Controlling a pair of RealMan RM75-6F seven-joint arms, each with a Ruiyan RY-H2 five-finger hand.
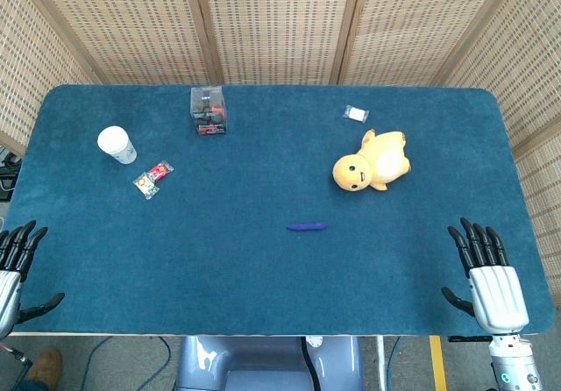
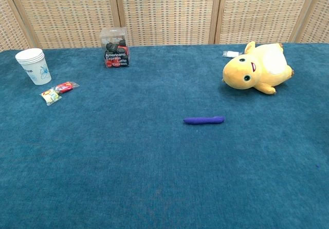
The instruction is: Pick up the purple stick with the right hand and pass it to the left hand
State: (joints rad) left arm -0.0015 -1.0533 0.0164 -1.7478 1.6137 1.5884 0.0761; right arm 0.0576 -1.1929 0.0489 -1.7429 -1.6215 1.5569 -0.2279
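The purple stick (image 1: 307, 227) lies flat on the blue table (image 1: 228, 259), a little right of the middle; the chest view shows the purple stick (image 2: 204, 120) lying sideways too. My right hand (image 1: 487, 274) rests at the near right corner, fingers spread and empty, well to the right of the stick. At the near left edge my left hand (image 1: 16, 259) is partly cut off by the frame, its fingers apart and holding nothing. Neither hand appears in the chest view.
A yellow plush toy (image 1: 372, 168) lies behind and right of the stick. A small white packet (image 1: 356, 114) sits further back. A clear box (image 1: 209, 110), a white paper cup (image 1: 117, 144) and a small snack wrapper (image 1: 152, 179) occupy the far left.
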